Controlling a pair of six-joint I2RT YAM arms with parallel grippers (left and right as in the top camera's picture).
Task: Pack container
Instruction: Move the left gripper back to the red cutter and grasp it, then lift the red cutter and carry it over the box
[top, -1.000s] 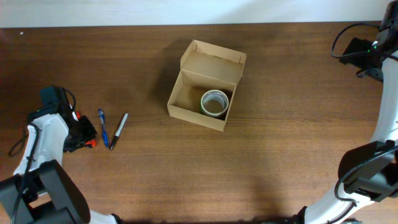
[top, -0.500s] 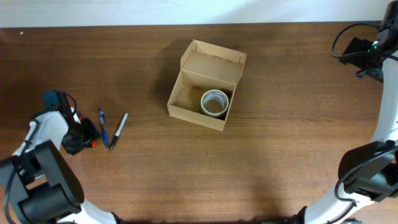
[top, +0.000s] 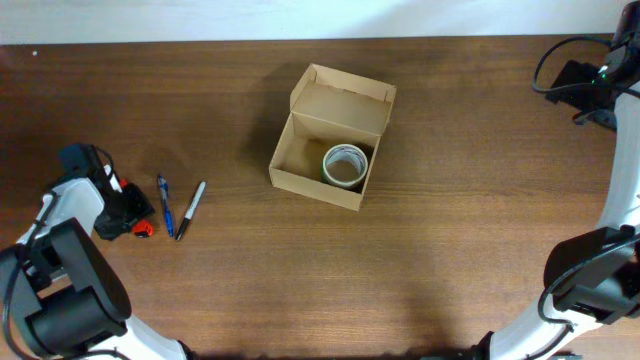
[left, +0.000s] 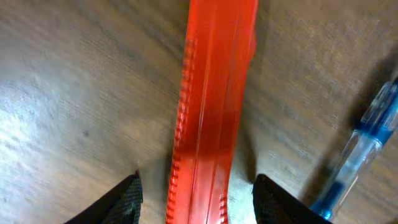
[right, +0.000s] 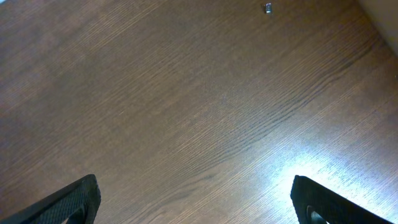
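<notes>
Left gripper (left: 202, 200): over the last second it has been shifting slightly across the far-left table, and it is now standing low with its jaws parted, one fingertip on either side of the red ribbed tool (left: 211, 106). The tool is lying lengthwise between the jaws, running ahead of them; whether the pads are touching it cannot be told, and nothing is being gripped yet. Judgement: a pick of this tool is being lined up as the next article for packing. Blue pen (left: 360, 152): lying just outside the jaws on one side, apart from the tool. Light grey marker with black cap (top: 191, 210): lying just beyond the blue pen, farther from the left jaws. Container (top: 300, 150): the tan cardboard box is sitting unmoved well apart from both sets of jaws, roughly between them, with its flap lid standing open. Contents: one tape roll (top: 344, 165), lying flat against the wall farther from the left jaws; the remaining floor is showing bare. Right gripper (right: 199, 202): hanging unmoved with jaws wide apart, holding nothing, only the wooden table (right: 186, 93) showing between them.
</notes>
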